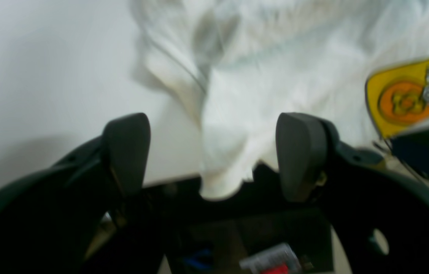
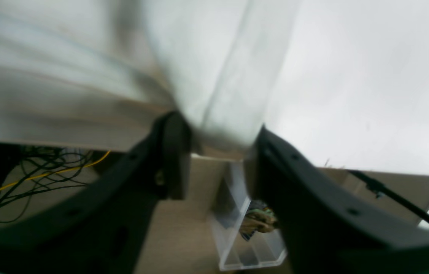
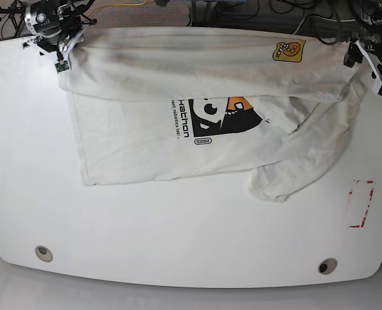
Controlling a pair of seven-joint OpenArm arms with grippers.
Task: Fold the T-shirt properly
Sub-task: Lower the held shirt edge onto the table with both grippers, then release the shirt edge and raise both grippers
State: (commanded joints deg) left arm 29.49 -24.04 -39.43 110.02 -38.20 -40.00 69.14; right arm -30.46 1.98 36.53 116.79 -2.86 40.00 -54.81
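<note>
The cream T-shirt [image 3: 178, 148] lies spread on the white table [image 3: 178, 245], its far part folded forward over the black-and-orange print. The yellow-orange logo patch [image 3: 289, 50] faces up near the far right; it also shows in the left wrist view [image 1: 408, 97]. My right gripper [image 3: 58, 55] is at the shirt's far left corner, and its jaws [image 2: 218, 156] are closed on a band of the cloth [image 2: 218, 76]. My left gripper [image 3: 371, 61] is at the far right end, jaws wide open [image 1: 214, 156], with a shirt corner [image 1: 222, 152] lying loose between them over the table edge.
A red-outlined rectangle [image 3: 359, 203] is marked on the table at the right. Two round holes [image 3: 43, 253] [image 3: 327, 265] sit near the front edge. Cables [image 3: 242, 10] lie behind the far edge. A clear plastic bin [image 2: 248, 236] stands on the floor below the table.
</note>
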